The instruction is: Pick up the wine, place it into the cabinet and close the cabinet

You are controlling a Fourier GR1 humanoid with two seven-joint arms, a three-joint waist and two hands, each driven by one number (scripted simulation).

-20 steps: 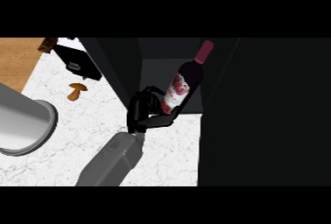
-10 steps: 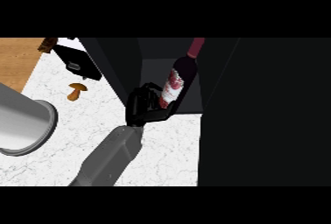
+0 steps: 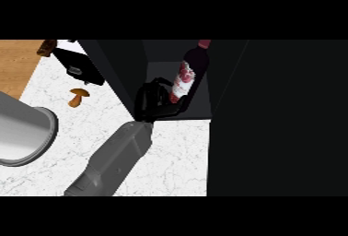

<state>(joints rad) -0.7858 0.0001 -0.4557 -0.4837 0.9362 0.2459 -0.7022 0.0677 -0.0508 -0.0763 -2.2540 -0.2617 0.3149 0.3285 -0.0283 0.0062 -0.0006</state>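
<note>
One bottle: the wine [image 3: 185, 76] stands in the dark cabinet [image 3: 129, 69] opening at upper centre of the frame, red-and-white label facing the viewer.
Long axis: runs from its base at centre frame up and slightly right, the neck pointing to the top edge.
Hand: one black hand [image 3: 155, 101] shows, just left of the bottle's lower part, its fingers curled round the bottle's base; the grey forearm comes in from the lower left. Which hand it is I take as the left.
Change: against a second ago the bottle stands more upright and deeper in the opening, and hand and forearm have moved up.
Surface: white marbled counter [image 3: 170, 156], a wooden strip at upper left.
Surroundings: a grey round pot [image 3: 20, 133] at left edge, a small brown mushroom [image 3: 78, 97] above it, a wide black cabinet door [image 3: 279, 120] filling the right.
</note>
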